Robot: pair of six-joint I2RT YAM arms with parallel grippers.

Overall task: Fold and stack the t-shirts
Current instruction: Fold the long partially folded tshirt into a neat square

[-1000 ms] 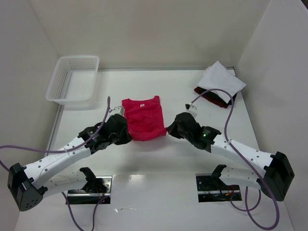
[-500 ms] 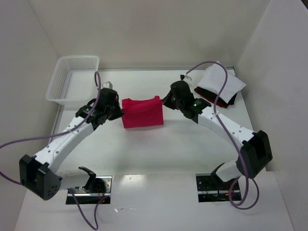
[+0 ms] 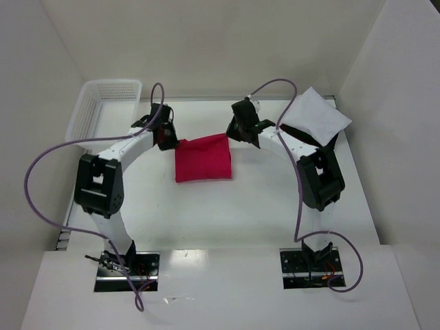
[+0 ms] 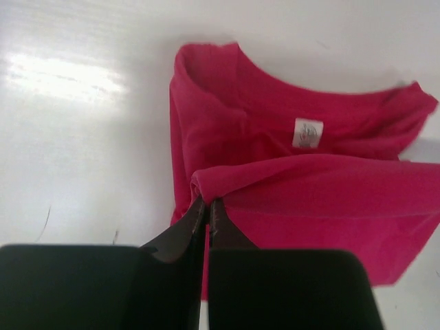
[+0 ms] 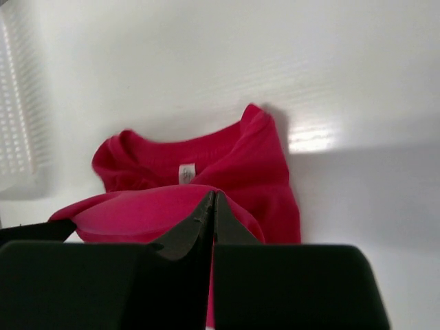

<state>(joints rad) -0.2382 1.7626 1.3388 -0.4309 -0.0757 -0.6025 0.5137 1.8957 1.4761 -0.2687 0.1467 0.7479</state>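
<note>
The red t-shirt (image 3: 202, 158) lies mid-table, its lower half folded up over the upper half. My left gripper (image 3: 172, 141) is shut on the left corner of the lifted hem, seen in the left wrist view (image 4: 206, 201) over the collar and tag (image 4: 307, 133). My right gripper (image 3: 232, 135) is shut on the right corner (image 5: 214, 194), held above the collar. The white t-shirt (image 3: 315, 117) lies folded at the back right on top of the dark maroon-black t-shirt (image 3: 328, 143), of which only an edge shows.
A white mesh basket (image 3: 104, 110) stands at the back left beside my left arm. White walls close in the back and both sides. Purple cables (image 3: 48, 165) loop off both arms.
Both grippers have carried the red shirt's bottom hem away from the arm bases toward the collar, folding the shirt in half. Both arms are now stretched far out over the table.
</note>
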